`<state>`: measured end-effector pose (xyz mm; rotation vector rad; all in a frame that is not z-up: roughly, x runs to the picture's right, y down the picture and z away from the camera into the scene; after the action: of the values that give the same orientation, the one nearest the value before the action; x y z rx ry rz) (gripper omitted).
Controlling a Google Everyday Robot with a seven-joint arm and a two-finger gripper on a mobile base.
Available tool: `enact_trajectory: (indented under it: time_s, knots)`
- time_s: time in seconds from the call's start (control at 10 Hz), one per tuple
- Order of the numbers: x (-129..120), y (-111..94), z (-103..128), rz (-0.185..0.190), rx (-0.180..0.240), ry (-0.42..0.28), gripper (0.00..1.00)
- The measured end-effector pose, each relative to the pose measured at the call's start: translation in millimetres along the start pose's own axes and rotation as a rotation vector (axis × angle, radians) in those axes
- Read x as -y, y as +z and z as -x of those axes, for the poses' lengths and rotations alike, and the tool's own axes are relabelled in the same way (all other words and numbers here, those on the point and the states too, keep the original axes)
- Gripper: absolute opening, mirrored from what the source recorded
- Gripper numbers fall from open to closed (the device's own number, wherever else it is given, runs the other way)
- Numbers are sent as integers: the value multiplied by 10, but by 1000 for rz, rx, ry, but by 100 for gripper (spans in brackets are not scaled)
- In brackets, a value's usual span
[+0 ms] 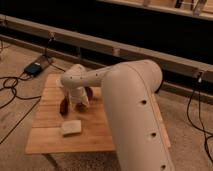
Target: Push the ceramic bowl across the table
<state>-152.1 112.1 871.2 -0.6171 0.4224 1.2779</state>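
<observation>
My gripper sits just beside the dark reddish-brown ceramic bowl, upright on the light wooden table.

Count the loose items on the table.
3: ceramic bowl behind the end effector, elongated red-brown item picture-left of it, pale block toward the front edge of the table. The arm may hide more.

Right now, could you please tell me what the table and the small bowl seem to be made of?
The table: light wood, matte, judging by its plank seams. The ceramic bowl: dark reddish-brown, possibly glazed ceramic. The look leaves that open, since the gripper, low over the table beside it, partly hides it.
</observation>
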Motion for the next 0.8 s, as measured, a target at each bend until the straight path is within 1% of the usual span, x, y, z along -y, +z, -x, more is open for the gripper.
enact_trajectory:
  time_s: [0.3,0.8]
  knots:
    - [95,26,179,-8,11,12,65]
    - [205,10,414,-23,31,22,65]
